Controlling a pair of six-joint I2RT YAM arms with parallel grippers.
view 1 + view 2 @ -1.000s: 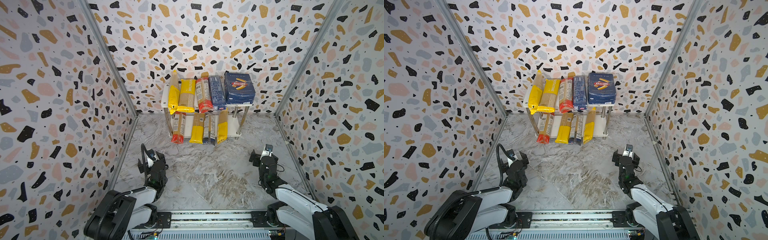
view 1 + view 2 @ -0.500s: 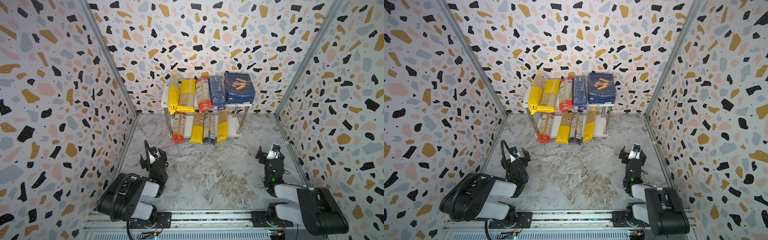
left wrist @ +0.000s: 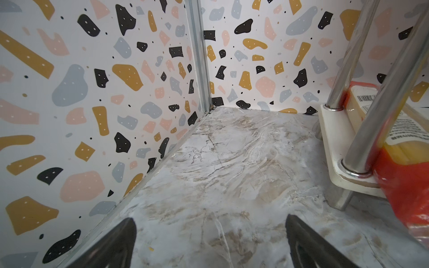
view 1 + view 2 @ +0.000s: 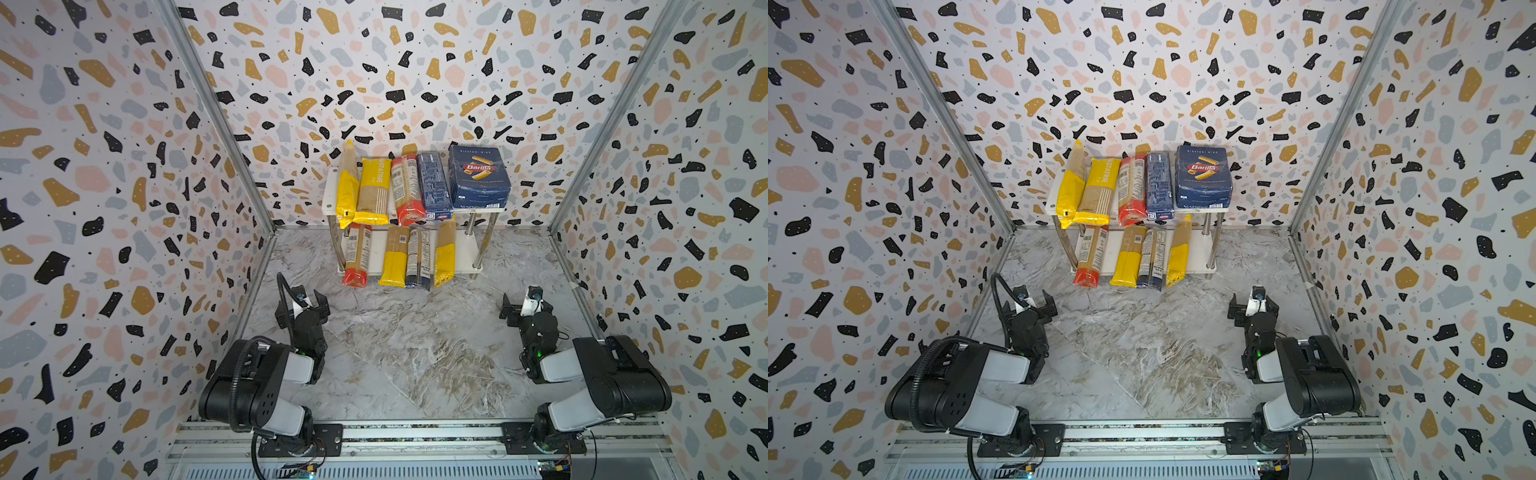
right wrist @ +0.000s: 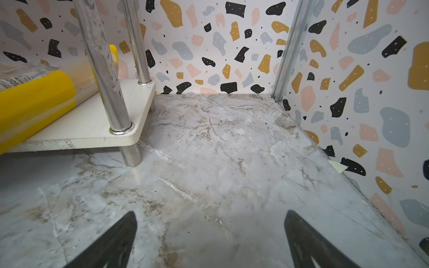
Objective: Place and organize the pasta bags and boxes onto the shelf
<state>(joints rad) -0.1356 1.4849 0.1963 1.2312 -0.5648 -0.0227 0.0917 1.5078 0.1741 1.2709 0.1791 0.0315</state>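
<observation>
The shelf stands against the back wall in both top views. Its top board carries two yellow bags, a red-ended clear bag, the narrow blue pasta box and the wide Barilla box. Several bags lie side by side on the lower board. My left gripper and right gripper hover low over the marble floor in front of the shelf, both open and empty. The left gripper and the right gripper have only bare floor between their fingers.
Terrazzo-patterned walls enclose the cell on three sides. Chrome shelf legs and a red-ended bag sit close to the left gripper. A shelf corner and a yellow bag sit close to the right. A metal rail runs along the front.
Both grippers have shifted slightly toward the shelf. The grippers stay open and empty. Nothing on the shelf has moved.
</observation>
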